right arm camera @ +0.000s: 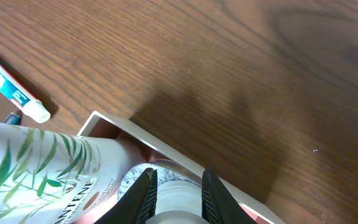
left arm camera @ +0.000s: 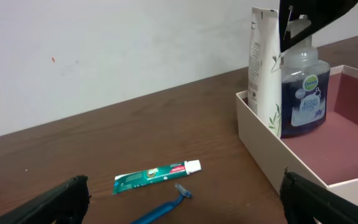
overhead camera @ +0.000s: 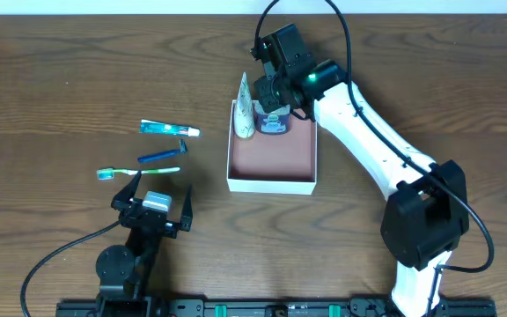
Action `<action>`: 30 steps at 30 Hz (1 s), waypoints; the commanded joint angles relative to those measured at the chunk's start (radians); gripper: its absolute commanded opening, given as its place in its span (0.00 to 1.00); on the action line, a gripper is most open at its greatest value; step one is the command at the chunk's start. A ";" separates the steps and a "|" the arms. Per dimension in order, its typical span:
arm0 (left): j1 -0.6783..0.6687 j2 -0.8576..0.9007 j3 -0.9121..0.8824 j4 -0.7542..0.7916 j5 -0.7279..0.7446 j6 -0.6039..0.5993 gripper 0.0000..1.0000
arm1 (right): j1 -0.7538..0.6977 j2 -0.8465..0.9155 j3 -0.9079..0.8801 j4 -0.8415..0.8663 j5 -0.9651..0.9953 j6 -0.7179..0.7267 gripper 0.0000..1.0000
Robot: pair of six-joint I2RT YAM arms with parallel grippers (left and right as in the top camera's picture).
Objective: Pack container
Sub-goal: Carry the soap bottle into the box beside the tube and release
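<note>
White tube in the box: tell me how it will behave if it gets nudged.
The tube stands tall and narrow on one end in a corner of the box, so it would probably tip easily. The soap bottle right beside it may catch it on that side. Its flat crimped top suggests soft walls that give when squeezed.

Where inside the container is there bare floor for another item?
The near half of the container, up to its front wall, is bare. The far edge is crowded: white tube and blue bottle stand there, with the right gripper closed on the bottle.
</note>
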 commanded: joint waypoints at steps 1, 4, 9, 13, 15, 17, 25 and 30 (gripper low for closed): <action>0.004 -0.005 -0.018 -0.034 0.014 -0.009 0.98 | 0.008 -0.005 0.016 0.019 0.000 0.013 0.06; 0.004 -0.005 -0.018 -0.034 0.014 -0.009 0.98 | 0.008 -0.002 0.016 0.026 0.000 0.013 0.07; 0.004 -0.005 -0.018 -0.034 0.014 -0.009 0.98 | 0.008 0.003 0.016 0.027 0.000 0.013 0.07; 0.005 -0.005 -0.018 -0.034 0.014 -0.009 0.98 | 0.008 0.005 0.016 0.031 0.000 0.013 0.08; 0.004 -0.005 -0.018 -0.034 0.014 -0.009 0.98 | 0.009 0.005 0.016 0.031 0.000 0.013 0.08; 0.005 -0.005 -0.018 -0.034 0.014 -0.009 0.98 | 0.010 0.005 0.015 0.027 0.000 0.013 0.08; 0.004 -0.005 -0.018 -0.034 0.014 -0.009 0.98 | 0.010 0.005 0.014 0.022 0.000 0.013 0.08; 0.005 -0.005 -0.018 -0.034 0.014 -0.009 0.97 | 0.010 0.005 0.009 0.015 0.000 0.013 0.08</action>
